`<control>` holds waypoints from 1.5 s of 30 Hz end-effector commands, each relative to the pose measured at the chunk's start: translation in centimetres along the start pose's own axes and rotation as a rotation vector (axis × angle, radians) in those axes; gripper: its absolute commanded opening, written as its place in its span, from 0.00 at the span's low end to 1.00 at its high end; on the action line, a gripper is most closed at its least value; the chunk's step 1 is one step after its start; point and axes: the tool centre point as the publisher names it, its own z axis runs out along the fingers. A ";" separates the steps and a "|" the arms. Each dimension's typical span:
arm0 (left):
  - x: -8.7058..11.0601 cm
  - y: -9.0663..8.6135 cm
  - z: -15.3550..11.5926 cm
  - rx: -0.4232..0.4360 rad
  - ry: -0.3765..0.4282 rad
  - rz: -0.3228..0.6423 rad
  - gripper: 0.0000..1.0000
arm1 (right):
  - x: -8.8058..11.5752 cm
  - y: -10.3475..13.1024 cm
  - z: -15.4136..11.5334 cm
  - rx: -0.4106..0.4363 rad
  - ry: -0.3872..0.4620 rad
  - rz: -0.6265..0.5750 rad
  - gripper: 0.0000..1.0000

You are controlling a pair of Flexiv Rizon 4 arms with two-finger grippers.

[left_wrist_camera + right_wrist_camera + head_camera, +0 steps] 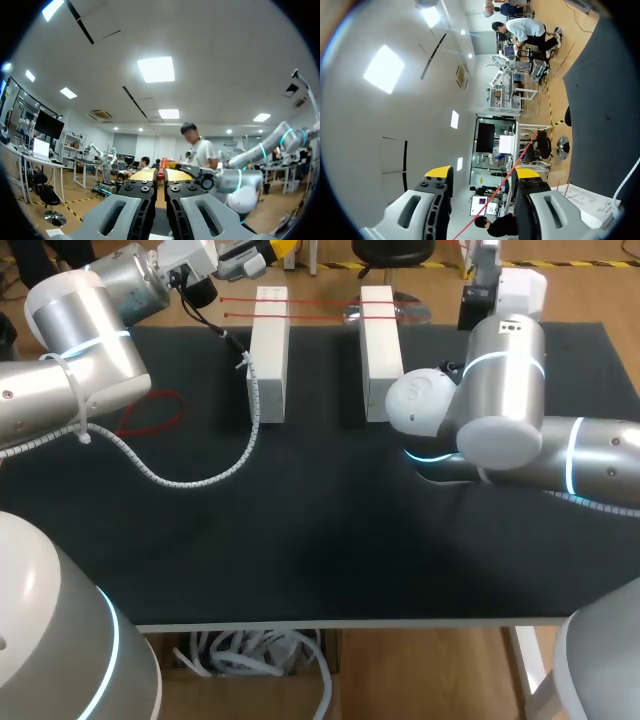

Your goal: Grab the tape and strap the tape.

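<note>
Two thin red tape strands [320, 301] run across the tops of two white blocks, the left block [270, 355] and the right block [379, 350], at the back of the black mat. In the right wrist view, my right gripper [485, 175] is open, and one red strand [517, 160] passes between its yellow-tipped fingers without being pinched. My right arm [500, 390] stands just right of the right block and hides its fingers in the head view. My left gripper [262, 252] is shut on a thin piece of red tape and held up beyond the far edge, behind the left block; its fingers [142, 176] point out at the room.
A loose red loop [150, 412] lies on the mat [330, 540] at the left. The left arm's white coiled cable [200, 478] trails over the mat to the left block. The front half of the mat is bare.
</note>
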 end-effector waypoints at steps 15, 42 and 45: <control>0.0 0.0 0.0 0.001 -0.002 0.001 0.00 | -0.2 -0.2 0.0 -0.004 -0.014 -0.006 0.29; 0.0 0.0 0.0 0.001 -0.002 0.001 0.00 | -0.4 -1.0 -0.5 0.013 -0.022 -0.018 0.00; 0.0 0.0 0.0 0.001 -0.002 0.001 0.00 | -0.6 -1.3 -0.8 0.023 -0.023 -0.022 0.00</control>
